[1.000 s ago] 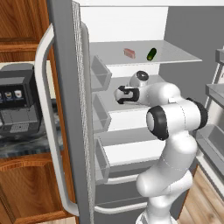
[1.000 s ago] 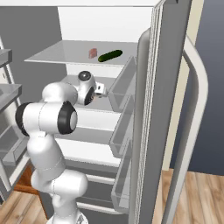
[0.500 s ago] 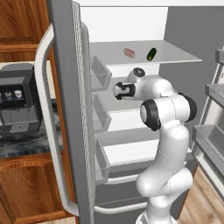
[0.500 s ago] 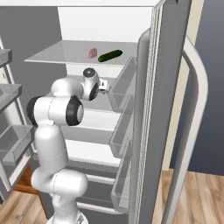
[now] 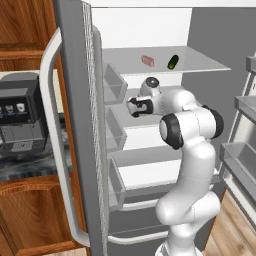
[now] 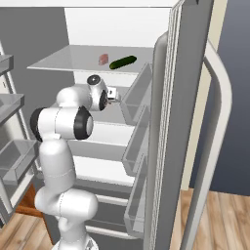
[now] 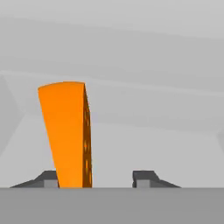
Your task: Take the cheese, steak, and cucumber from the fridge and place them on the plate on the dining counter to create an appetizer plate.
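Fridge [image 5: 75, 125]: doors swung wide, white inside, grey shelves in view.
Steak [image 5: 147, 60]: pinkish slab on the top shelf [image 5: 200, 64], toward its middle, just left of the cucumber in the left base view.
Cucumber [image 5: 173, 62]: dark green, lying on that same top shelf, near the steak but not touching it.
Arm: reaching in over the second shelf [image 6: 110, 114], hand pointed at the fridge's back wall.
Pincer [image 7: 96, 178]: jaws part-way apart; left tip pressed up beside the cheese, right tip standing clear, a gap between it and the wedge. Whether it grips, I cannot tell.
Cheese [image 7: 68, 133]: orange wedge, standing tall on the second shelf, leaning against the left fingertip [image 7: 47, 179] in the hand view.
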